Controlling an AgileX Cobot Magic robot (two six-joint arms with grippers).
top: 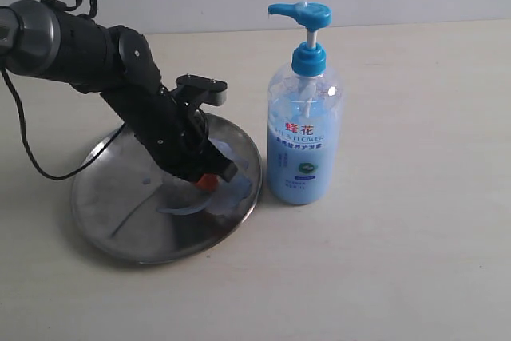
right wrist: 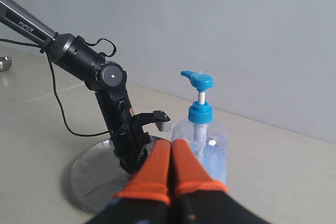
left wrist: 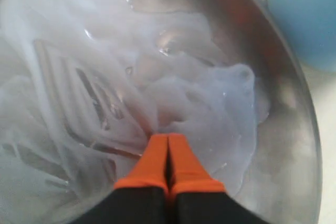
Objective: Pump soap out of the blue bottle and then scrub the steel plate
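While the scrub is under way, by the look of it, the stock runs as follows, largest first.

1. Table (top: 399, 277): pale, plain, bearing everything below.

2. Steel plate (top: 120, 225): round, shallow and shiny, flat on the table at the left of the exterior view. Being round, it has no long axis to line up with.

3. Left arm (top: 104, 57): black, reaching down at a slant from the upper left over the plate's middle.

4. Blue bottle (top: 304, 149): upright, pump head up, just beside the plate's right rim. Whether base and rim touch cannot be told.

5. Left gripper (left wrist: 168, 148): orange fingertips (left wrist: 156, 161) pressed together, nothing between them, tips down on the plate's surface. It is the nearer gripper by far.

6. Right gripper (right wrist: 170, 153): orange fingers closed flat on each other, holding nothing, up off the table and well apart from the plate, facing the bottle. It is out of the exterior view.

7. Soap (left wrist: 210, 98): pale glossy gel smeared in streaks on the plate, directly under and ahead of the left fingertips, spreading toward the rim on the bottle's side. Bare steel shows beyond the smear.

Judgement: pumping looks done. Scrubbing falls to the left gripper, sweeping its tips outward through the gel over the bare parts.
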